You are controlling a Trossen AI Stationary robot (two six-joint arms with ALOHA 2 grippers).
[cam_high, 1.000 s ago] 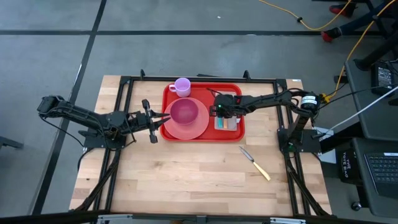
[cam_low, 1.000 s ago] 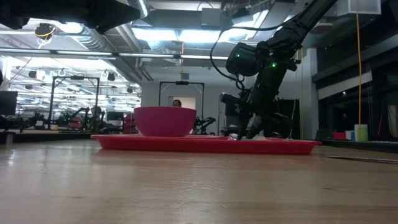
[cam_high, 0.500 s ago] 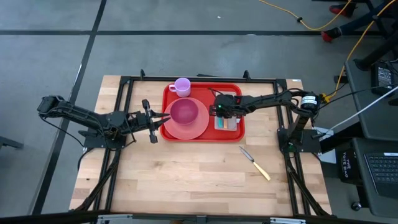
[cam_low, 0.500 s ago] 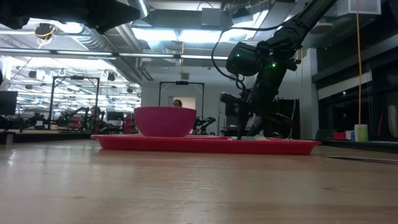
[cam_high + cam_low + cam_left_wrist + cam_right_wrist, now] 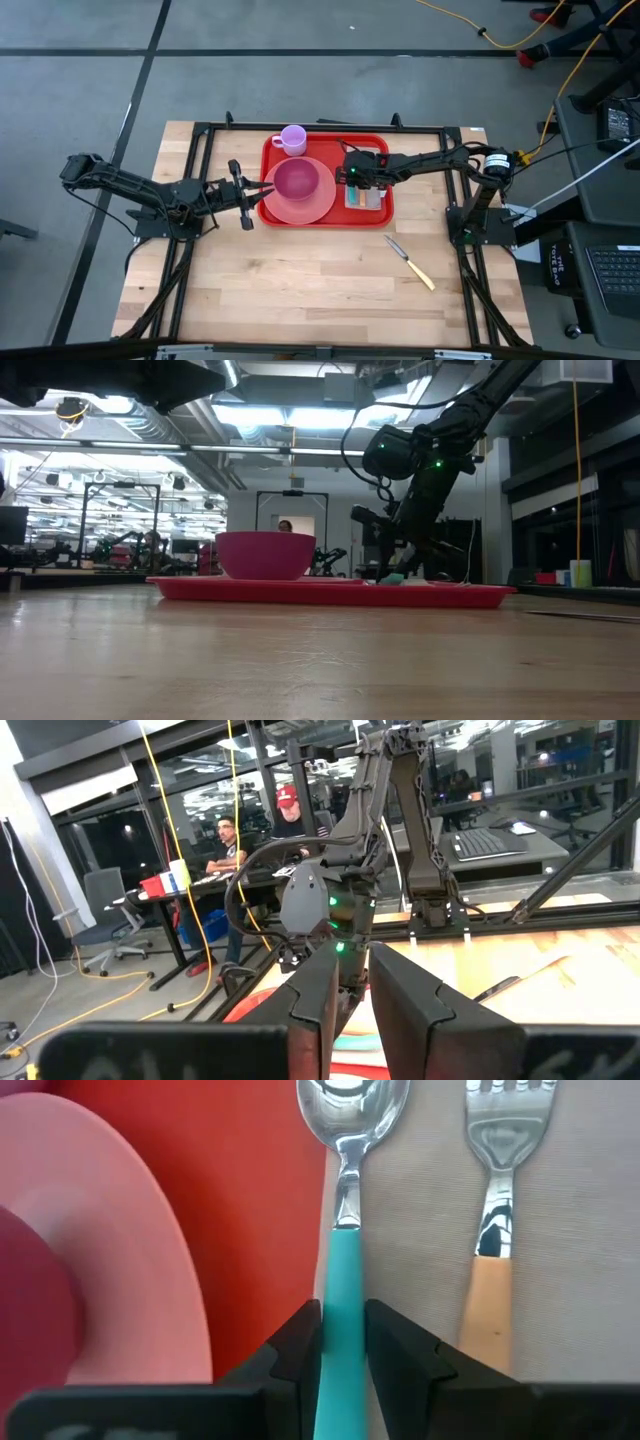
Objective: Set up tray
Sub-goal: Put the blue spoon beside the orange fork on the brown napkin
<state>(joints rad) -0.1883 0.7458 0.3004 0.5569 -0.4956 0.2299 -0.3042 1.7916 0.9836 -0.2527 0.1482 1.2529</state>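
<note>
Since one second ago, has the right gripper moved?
Yes, slightly. In the low view the right gripper has shifted a little left toward the bowl, staying low over the tray.

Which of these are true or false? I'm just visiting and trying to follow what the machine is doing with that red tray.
1. The right gripper has its fingers on either side of a spoon with a teal handle. True.
2. A fork with an orange handle lies beside the spoon. True.
3. The knife is already on the tray. False: it lies on the bare wooden table, off the tray.
4. The pink cup stands inside the bowl. False: it stands apart, near the tray's corner, and the bowl sits on the pink plate.
5. The left gripper is above the fork. False: it is at the tray's opposite edge.
</note>
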